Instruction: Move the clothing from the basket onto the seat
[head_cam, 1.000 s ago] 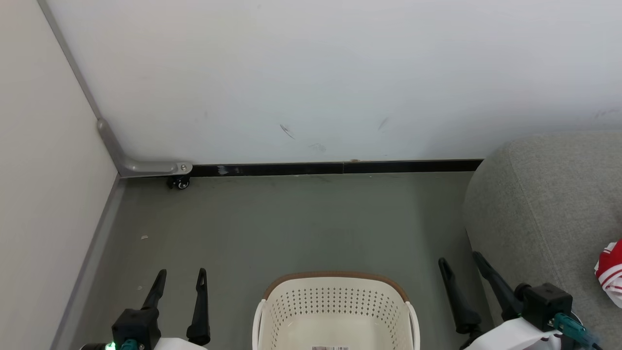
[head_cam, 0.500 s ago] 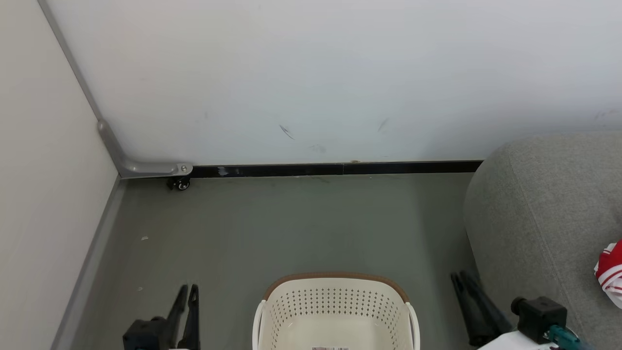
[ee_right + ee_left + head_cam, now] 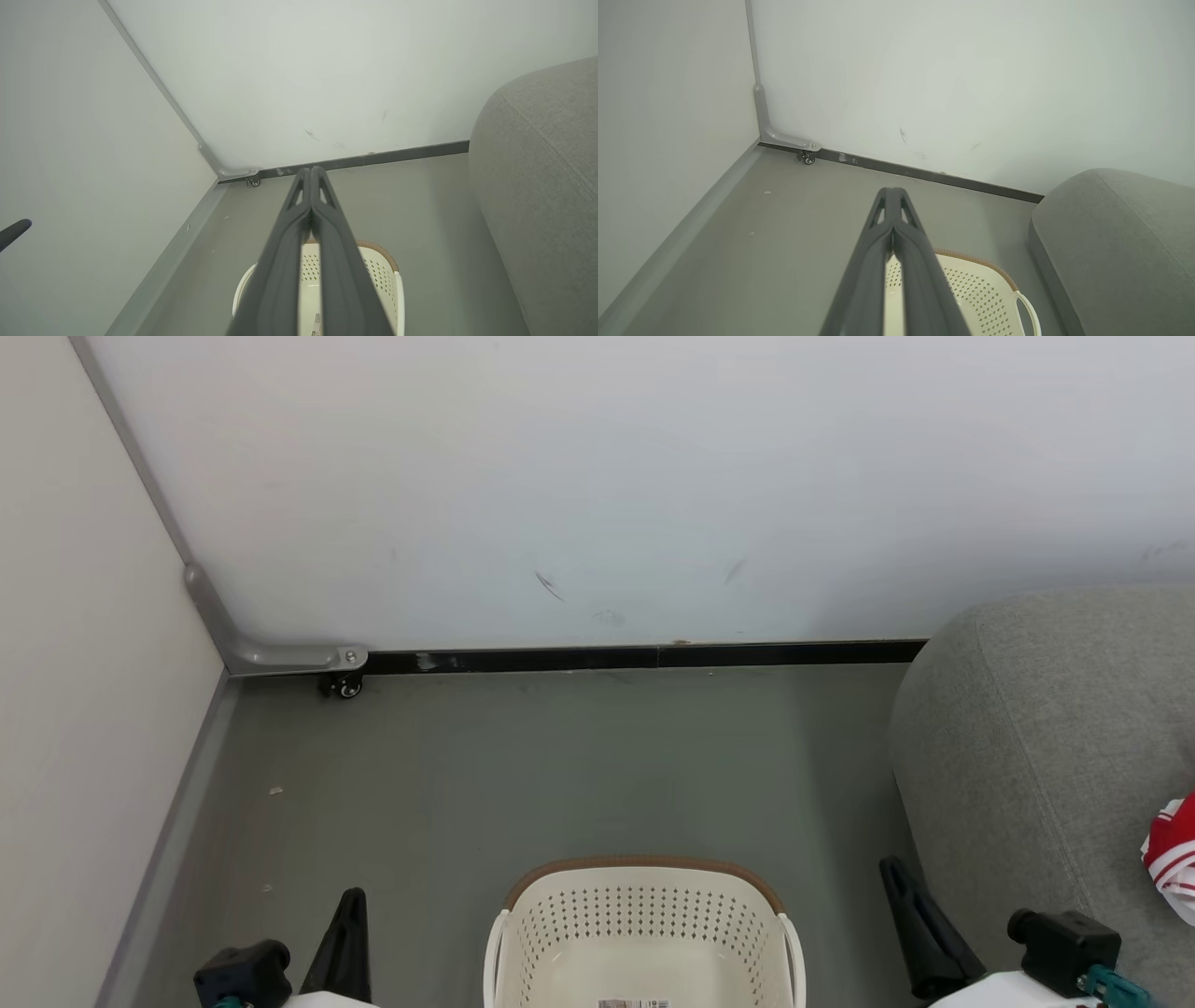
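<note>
Basket (image 3: 644, 864) sits near centre on the floor; its visible interior shows no garment. Clothing (image 3: 1172, 859) lies on the seat (image 3: 1046, 728), far right. Left gripper (image 3: 353, 898) and right gripper (image 3: 892, 870) flank the basket, fingers pressed together on nothing. Judgement: transfer not yet done, arms still moving slightly.

The left gripper (image 3: 353, 898) and right gripper (image 3: 890, 870) are showing long dark tapering fingers (image 3: 920, 280), black wrist blocks (image 3: 1064, 938), teal plugs (image 3: 1111, 987) and white forearms (image 3: 990, 991).
</note>
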`<state>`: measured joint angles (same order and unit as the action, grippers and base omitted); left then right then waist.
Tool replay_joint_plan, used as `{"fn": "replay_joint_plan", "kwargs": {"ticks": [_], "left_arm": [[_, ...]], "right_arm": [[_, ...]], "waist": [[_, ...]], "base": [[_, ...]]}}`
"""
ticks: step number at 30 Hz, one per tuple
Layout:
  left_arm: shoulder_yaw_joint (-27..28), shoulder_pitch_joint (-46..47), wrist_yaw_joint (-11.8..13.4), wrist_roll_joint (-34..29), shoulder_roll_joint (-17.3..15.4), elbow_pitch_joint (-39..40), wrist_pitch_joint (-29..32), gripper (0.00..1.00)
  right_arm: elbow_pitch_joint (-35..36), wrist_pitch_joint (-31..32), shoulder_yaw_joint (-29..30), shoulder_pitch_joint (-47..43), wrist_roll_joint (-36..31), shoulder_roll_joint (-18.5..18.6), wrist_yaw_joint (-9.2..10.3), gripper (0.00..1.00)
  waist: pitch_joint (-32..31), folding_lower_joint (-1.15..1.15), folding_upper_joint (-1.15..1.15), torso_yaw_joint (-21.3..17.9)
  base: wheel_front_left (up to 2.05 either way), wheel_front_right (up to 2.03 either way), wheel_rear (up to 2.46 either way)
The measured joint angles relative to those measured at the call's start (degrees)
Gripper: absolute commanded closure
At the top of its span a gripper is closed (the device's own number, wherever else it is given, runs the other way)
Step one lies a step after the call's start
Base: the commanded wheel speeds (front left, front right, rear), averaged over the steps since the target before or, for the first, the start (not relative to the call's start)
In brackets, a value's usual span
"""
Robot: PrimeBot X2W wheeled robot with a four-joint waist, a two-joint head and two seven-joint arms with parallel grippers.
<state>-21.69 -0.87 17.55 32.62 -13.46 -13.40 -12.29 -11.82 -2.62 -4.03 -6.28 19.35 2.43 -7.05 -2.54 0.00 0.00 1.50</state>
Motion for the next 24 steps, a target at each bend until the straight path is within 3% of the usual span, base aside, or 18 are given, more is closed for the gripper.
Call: {"fn": "replay_joint_plan", "kwargs": {"ticks": [9,24], "left_arm": [[2.6,0.0,-2.5,6.5,1.2,0.6,1.8,1.0],[7.2,0.0,-6.7,17.5,3.0,1.0,4.8,1.0]], "right_arm": [[0.1,0.1,0.8,0.1,9.7,0.0,0.0,1.0],[0.1,1.4,2.4,0.8,22.9,0.2,0.0,1.0]], "waist": [[0.3,0.11,0.0,-0.2],[0.2,0.89,0.0,-0.5]], "base": [[0.0,0.0,0.0],[0.0,0.0,0.0]]}}
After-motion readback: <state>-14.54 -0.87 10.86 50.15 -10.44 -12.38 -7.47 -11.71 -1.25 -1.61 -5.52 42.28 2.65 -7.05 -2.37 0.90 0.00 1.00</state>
